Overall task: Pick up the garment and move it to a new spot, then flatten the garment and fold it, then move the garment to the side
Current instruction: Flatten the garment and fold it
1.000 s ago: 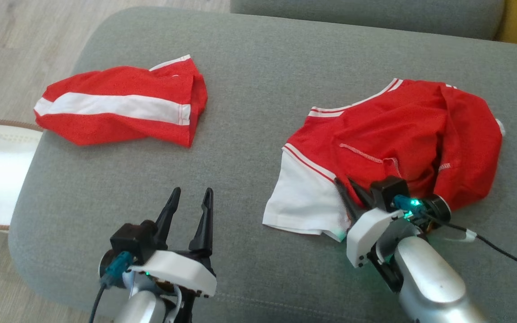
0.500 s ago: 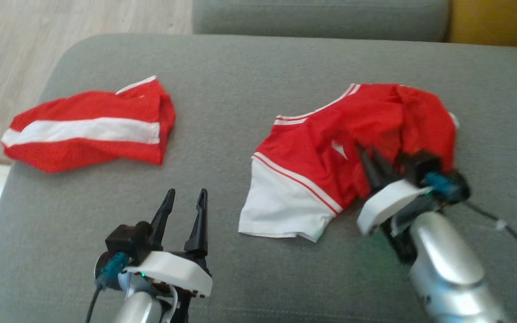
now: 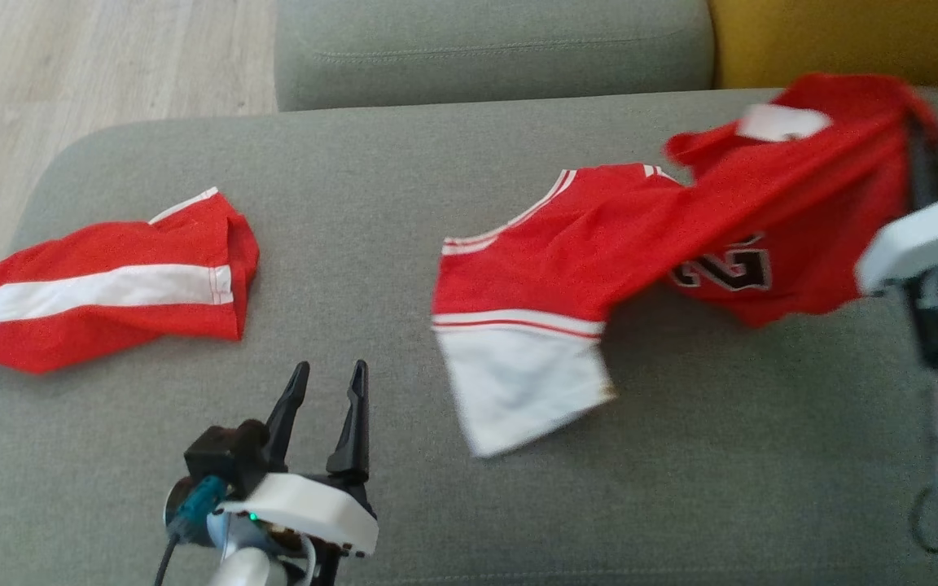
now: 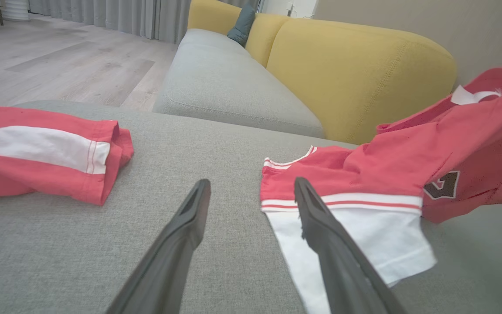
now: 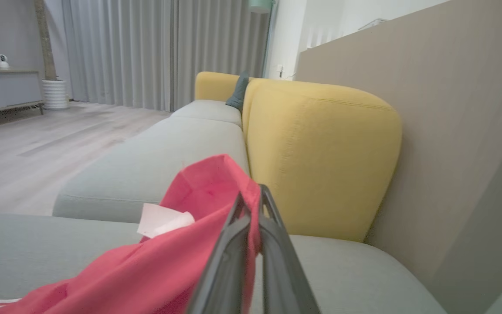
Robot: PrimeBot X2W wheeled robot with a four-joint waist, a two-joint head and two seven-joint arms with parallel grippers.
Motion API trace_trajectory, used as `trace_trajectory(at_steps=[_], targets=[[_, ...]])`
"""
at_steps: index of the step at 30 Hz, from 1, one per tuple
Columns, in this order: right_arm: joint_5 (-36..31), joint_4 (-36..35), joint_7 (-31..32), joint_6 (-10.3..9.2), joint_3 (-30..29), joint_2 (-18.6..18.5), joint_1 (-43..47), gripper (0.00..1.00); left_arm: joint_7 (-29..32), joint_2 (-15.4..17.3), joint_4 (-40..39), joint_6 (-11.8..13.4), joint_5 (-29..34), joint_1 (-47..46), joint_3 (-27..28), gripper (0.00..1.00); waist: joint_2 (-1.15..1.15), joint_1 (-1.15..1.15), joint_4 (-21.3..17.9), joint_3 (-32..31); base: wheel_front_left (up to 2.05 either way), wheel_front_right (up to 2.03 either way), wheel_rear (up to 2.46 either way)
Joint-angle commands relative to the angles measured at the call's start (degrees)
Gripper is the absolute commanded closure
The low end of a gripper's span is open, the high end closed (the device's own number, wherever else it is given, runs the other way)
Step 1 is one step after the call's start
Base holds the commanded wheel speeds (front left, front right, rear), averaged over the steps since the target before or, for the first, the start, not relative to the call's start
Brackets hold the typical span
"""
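right gripper [image 5: 252,192]: we see it pinched tight on the red jersey [image 3: 599,252], holding that end in the air.
jersey: white sleeve end lies on the grey cushion [image 3: 371,187].
left gripper [image 3: 329,368]: fingers parted, over the cushion.
striped garment [image 3: 103,297]: on the cushion's left end, well apart.

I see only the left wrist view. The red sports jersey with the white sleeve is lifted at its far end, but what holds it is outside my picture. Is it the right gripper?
Observer: Yes. In the right wrist view the right gripper has its two fingers shut on a fold of the red sports jersey, beside a white label.
Operator: Where is that gripper over the sofa?
Observer: In the head view it is at the far right, above the grey seat cushion and close to the yellow backrest.
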Motion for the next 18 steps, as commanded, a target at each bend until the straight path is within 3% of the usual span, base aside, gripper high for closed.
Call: trace_trajectory(at_steps=[1, 9, 15, 18], targets=[[-0.6, -2.6, 1.1, -0.04, -1.0, -2.3, -2.1, 1.0, -0.7, -0.1, -2.3, -0.1, 0.2, -1.4, 2.0, 0.0, 0.0, 0.0, -0.3, -0.1, 0.0, 0.0, 0.0], [-1.9, -2.8, 6.0, -0.04, -7.2, -7.4, -1.4, 1.0, -0.7, -0.1, -2.5, -0.4, 0.6, -2.0, 2.2, 0.0, 0.0, 0.0, -0.4, 1.1, 0.0, 0.0, 0.0], [-2.3, -1.1, 11.0, -0.04, -9.4, -8.3, 0.2, 1.0, -0.7, -0.1, -2.1, -0.7, 0.6, -2.7, 2.3, 0.0, 0.0, 0.0, 0.1, 2.2, 0.0, 0.0, 0.0], [-2.2, -2.3, 11.2, -0.04, -10.4, -7.0, 1.4, 1.0, -0.7, -0.1, -1.9, -0.6, 0.4, -2.8, 2.4, 0.0, 0.0, 0.0, 0.2, 2.4, 0.0, 0.0, 0.0]])
